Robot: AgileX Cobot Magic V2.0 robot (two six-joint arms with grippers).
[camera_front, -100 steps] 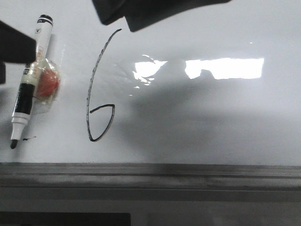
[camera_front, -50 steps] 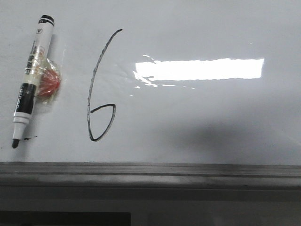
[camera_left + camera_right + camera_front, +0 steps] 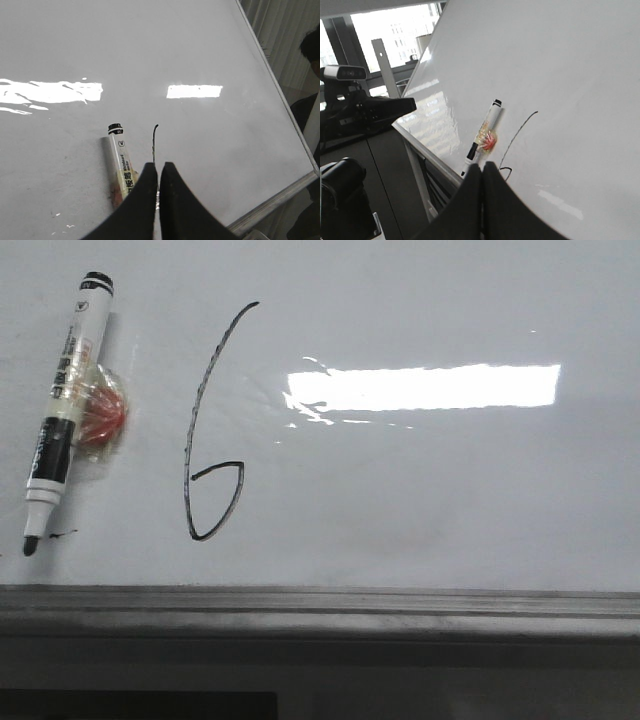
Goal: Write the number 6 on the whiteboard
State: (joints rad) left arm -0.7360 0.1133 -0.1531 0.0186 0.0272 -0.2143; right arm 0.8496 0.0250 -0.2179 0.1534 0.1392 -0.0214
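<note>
The number 6 [image 3: 210, 430] stands finished on the whiteboard [image 3: 450, 500], the marker [image 3: 64, 405] lying left of it. My left pincer [image 3: 158, 172] and right pincer [image 3: 482, 172] are clenched on nothing; I judge only parking remains.

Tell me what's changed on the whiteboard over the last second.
The dark arm parts that hung over the board's top and left edges in the front view have pulled out of sight, and their shadow has gone, so the light reflection reads as one unbroken bar. The marker, which one of them overlapped, lies free. Marker, 6 and whiteboard are otherwise unchanged.
</note>
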